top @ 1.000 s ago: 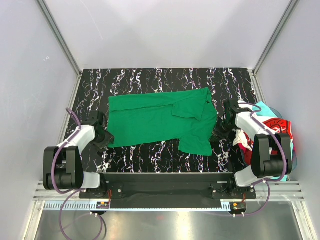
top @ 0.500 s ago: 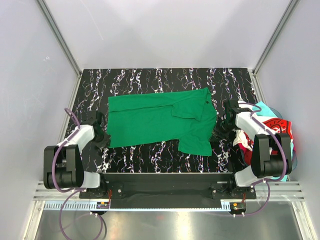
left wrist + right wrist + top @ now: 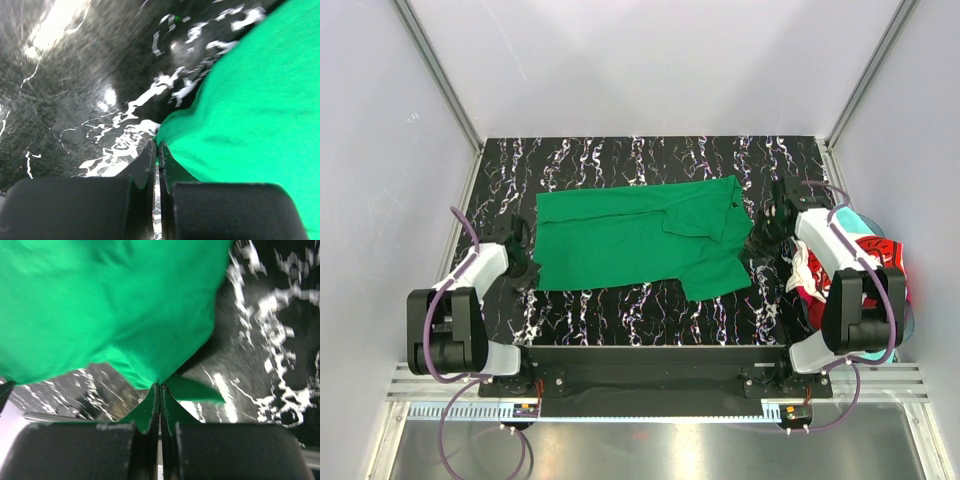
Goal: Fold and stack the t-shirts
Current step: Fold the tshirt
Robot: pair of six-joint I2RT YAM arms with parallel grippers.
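A bright green t-shirt (image 3: 640, 240) lies spread across the black marbled table (image 3: 620, 160). My left gripper (image 3: 525, 268) is shut on its near left corner. The left wrist view shows the green cloth (image 3: 260, 100) pinched at the left gripper's (image 3: 158, 150) tips. My right gripper (image 3: 761, 240) is shut on the shirt's right edge. In the right wrist view the green cloth (image 3: 115, 300) hangs bunched from the right gripper's (image 3: 160, 387) closed tips, lifted a little off the table. A red t-shirt (image 3: 875, 255), a turquoise one (image 3: 848, 215) and a white one (image 3: 805, 270) lie heaped at the right.
The heap of shirts sits on the table's right end, beside the right arm. Grey walls with metal rails close in the table on the left, right and far sides. The arms' bases stand on a black bar at the near edge.
My left gripper has shut on the green shirt's near left corner. The right gripper has moved toward the far side, drawing the shirt's near right corner up and shortening that flap.
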